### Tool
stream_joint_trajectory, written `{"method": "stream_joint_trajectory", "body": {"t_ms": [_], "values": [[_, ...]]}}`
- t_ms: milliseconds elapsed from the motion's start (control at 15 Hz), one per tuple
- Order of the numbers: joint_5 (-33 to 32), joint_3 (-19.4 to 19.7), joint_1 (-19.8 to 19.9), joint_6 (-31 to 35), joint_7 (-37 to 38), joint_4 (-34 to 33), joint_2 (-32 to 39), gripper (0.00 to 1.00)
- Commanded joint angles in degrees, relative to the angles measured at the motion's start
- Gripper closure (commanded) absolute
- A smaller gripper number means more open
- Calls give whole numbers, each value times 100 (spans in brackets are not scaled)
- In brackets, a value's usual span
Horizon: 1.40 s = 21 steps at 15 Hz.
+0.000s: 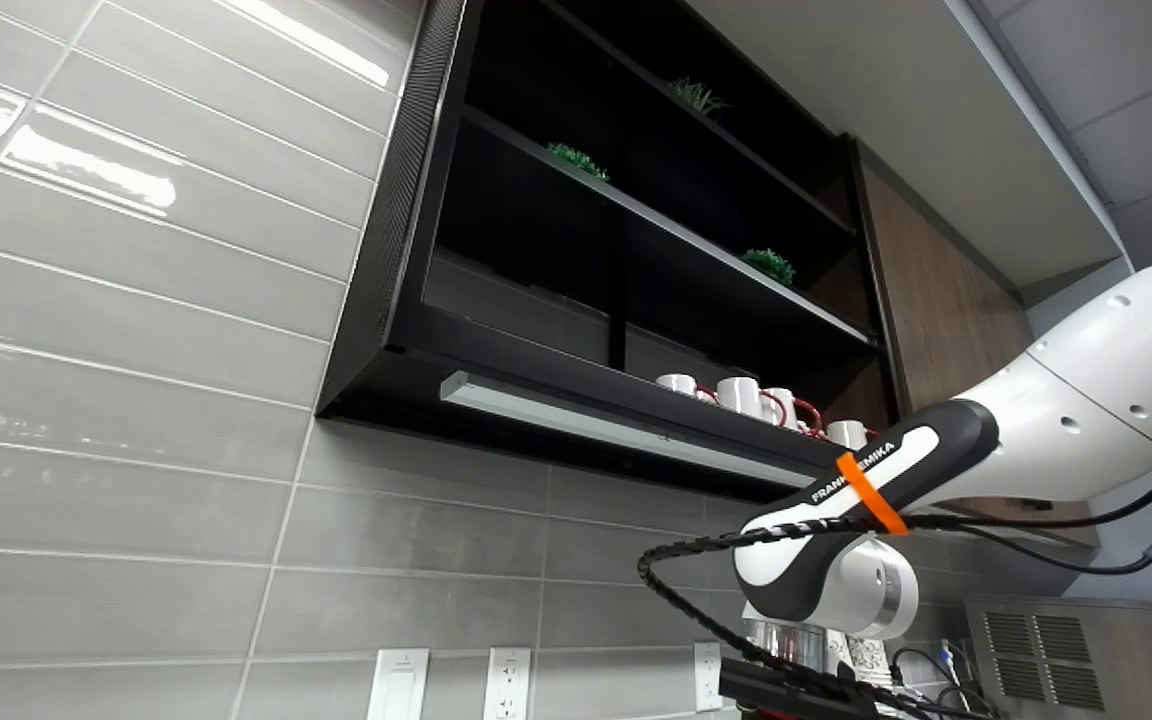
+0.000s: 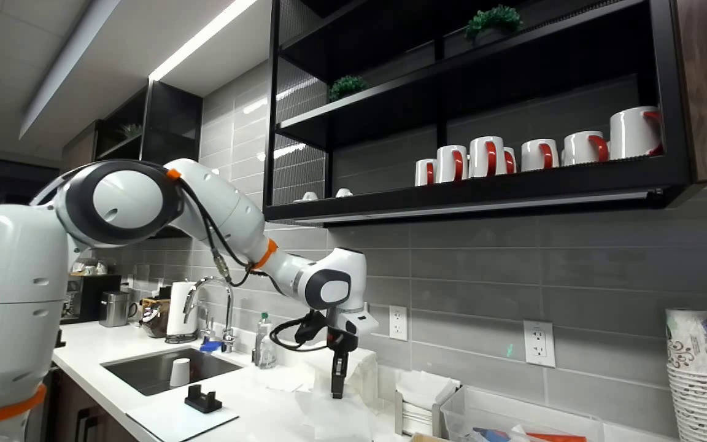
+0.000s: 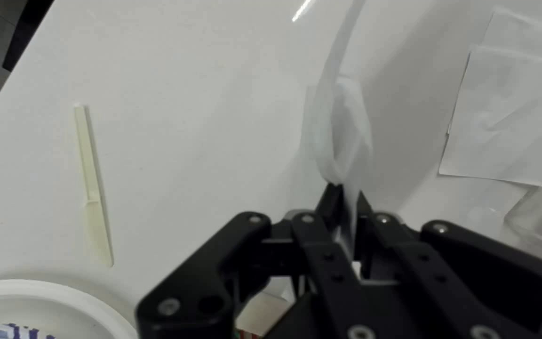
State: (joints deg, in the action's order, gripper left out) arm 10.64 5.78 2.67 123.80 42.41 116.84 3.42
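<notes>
My gripper (image 3: 347,197) is shut on a thin white napkin (image 3: 341,122), pinched between the black fingers and hanging in folds past the tips. In an exterior view the gripper (image 2: 337,393) points down just above the white counter, with the pale sheet (image 2: 336,420) spread beneath it. Left of the jaws in the wrist view lies a cream plastic knife (image 3: 91,188). Flat white papers (image 3: 501,117) rest to the right. A white bowl or plate (image 3: 50,292) shows at the lower left, cut off by the frame.
A napkin holder (image 2: 418,405) and a clear bin (image 2: 513,411) stand against the wall beside the gripper. A sink (image 2: 163,368) with a faucet (image 2: 229,307) lies farther along the counter. Overhead, a black shelf (image 2: 482,190) carries several white mugs (image 2: 486,156). Stacked paper cups (image 2: 703,380) stand at the right.
</notes>
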Motion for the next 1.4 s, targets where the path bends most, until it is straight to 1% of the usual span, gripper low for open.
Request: {"method": "stream_joint_trajectory", "body": {"t_ms": [0, 200, 467, 533, 733, 1333], "values": [[-209, 47, 112, -376, 284, 71, -324, 98], [-339, 69, 197, -595, 430, 74, -521, 98], [-350, 47, 289, -892, 611, 50, -742, 98], [-221, 38, 285, -728, 391, -6, -586, 94], [-229, 34, 305, -760, 459, 1, -682, 94], [-234, 31, 304, -760, 474, 10, -682, 94]]}}
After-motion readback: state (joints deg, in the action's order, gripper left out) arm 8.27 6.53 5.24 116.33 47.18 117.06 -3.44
